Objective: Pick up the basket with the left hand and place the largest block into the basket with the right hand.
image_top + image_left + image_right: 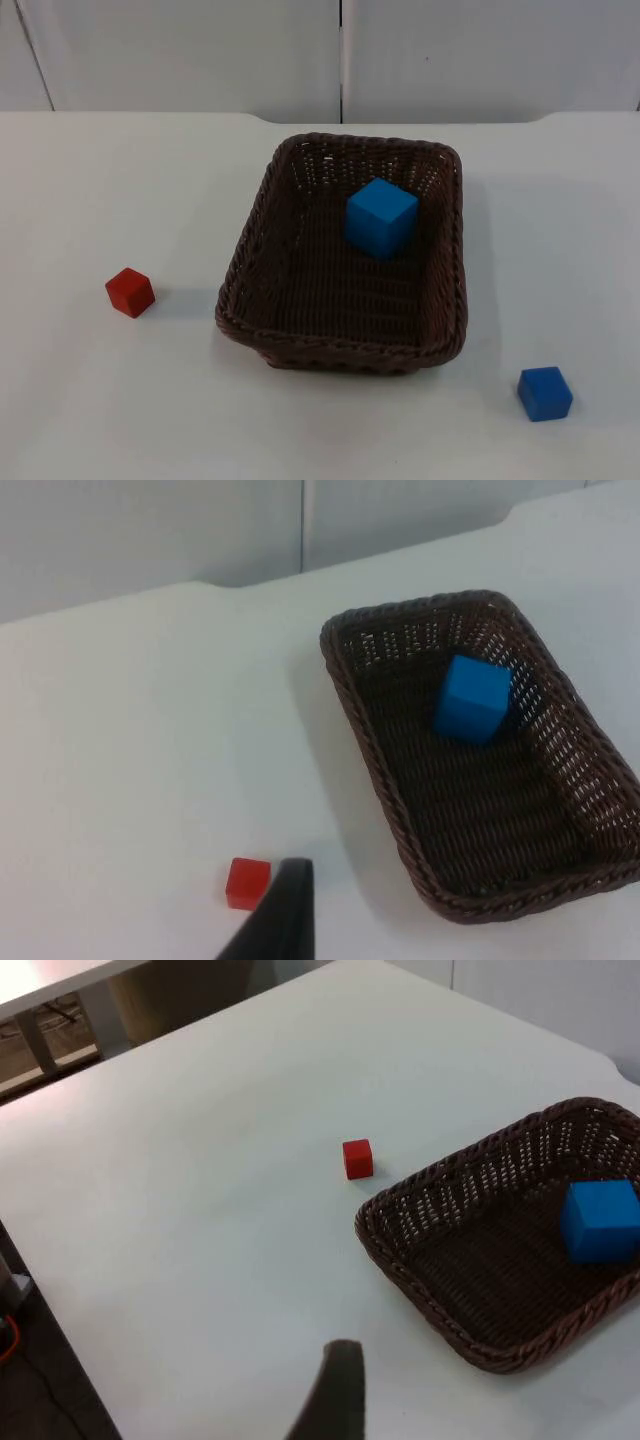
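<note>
Three cubes and one basket are sitting on the white counter. Nearest the camera in the top view, a small blue cube is resting on the bare counter, just off the basket's near right corner and apart from it. A little farther back, a small red cube is lying on the counter to the left of the basket, well apart from the small blue one. Between them, the dark brown wicker basket is standing flat on the counter; it is rectangular with rounded corners, a braided rim and open-weave walls. Inside it, toward the far right part of its floor, the large blue cube is resting; it is smooth, sharp-edged and the biggest of the three. Beyond the counter's far edge, the grey partition wall is rising in flat panels.

One black fingertip of the left gripper is showing above the counter near the red cube, and one of the right gripper is showing above bare counter short of the basket. Whether either set of jaws is apart or together cannot be told.
</note>
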`<state>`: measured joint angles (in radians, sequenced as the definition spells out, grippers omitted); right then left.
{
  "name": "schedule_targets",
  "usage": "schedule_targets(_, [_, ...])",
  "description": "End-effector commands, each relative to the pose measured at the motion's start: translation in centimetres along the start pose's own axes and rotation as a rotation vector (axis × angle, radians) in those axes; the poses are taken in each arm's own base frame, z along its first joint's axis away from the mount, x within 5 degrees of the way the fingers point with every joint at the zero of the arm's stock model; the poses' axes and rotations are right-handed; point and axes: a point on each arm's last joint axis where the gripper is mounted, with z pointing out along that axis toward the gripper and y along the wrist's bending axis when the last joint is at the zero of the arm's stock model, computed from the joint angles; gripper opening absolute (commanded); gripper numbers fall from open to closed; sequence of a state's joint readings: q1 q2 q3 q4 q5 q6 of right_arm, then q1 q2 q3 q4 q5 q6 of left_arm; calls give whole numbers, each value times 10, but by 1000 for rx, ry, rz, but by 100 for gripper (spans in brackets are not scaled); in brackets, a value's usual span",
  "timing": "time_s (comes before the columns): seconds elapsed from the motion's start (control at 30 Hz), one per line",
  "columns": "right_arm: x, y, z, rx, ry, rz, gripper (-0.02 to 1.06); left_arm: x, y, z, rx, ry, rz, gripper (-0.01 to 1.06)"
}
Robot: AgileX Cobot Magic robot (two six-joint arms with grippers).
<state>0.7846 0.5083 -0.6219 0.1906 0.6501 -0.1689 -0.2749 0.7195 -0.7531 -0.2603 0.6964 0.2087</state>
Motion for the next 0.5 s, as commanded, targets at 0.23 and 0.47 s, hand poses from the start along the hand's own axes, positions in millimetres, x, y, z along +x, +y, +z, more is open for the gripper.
schedule_targets(0.23, [29, 2, -10, -7, -10, -8, 74, 36, -4, -19, 0, -19, 20, 96])
schedule_targets(0.47, [41, 6, -36, -14, -79, -26, 74, 68, -7, -44, -11, -55, 62, 96])
